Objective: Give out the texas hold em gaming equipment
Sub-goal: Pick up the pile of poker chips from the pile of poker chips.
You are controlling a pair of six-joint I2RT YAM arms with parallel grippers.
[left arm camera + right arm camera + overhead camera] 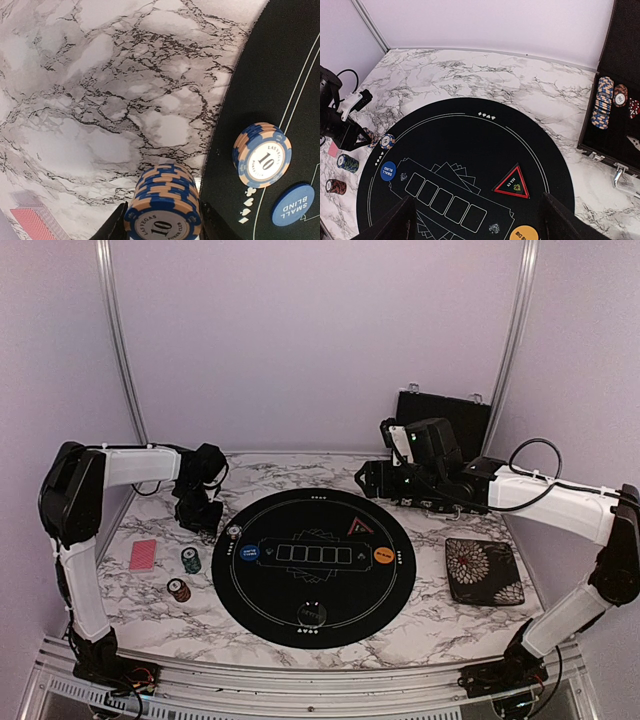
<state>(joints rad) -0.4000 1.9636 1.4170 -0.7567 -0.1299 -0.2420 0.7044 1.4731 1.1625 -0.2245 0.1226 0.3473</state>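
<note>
My left gripper [162, 222] is shut on a stack of blue-and-tan poker chips [165, 200], over the marble just left of the round black mat [313, 570]. I cannot tell whether the stack rests on the table. A second blue stack [261, 155] stands on the mat's left edge beside the blue Small Blind button [292, 204]. The red-backed cards [143, 555], a green stack [190, 560] and a red stack [179, 590] lie left of the mat. The orange button [383, 556] and black button [312, 614] sit on the mat. My right gripper [477, 225] is open and empty above the mat's far right.
The open black chip case [440, 420] stands at the back right with more chips [602, 102] inside. A red-edged triangular All In marker [512, 183] lies on the mat. The floral black pad [483, 570] lies right of the mat. The back wall is close.
</note>
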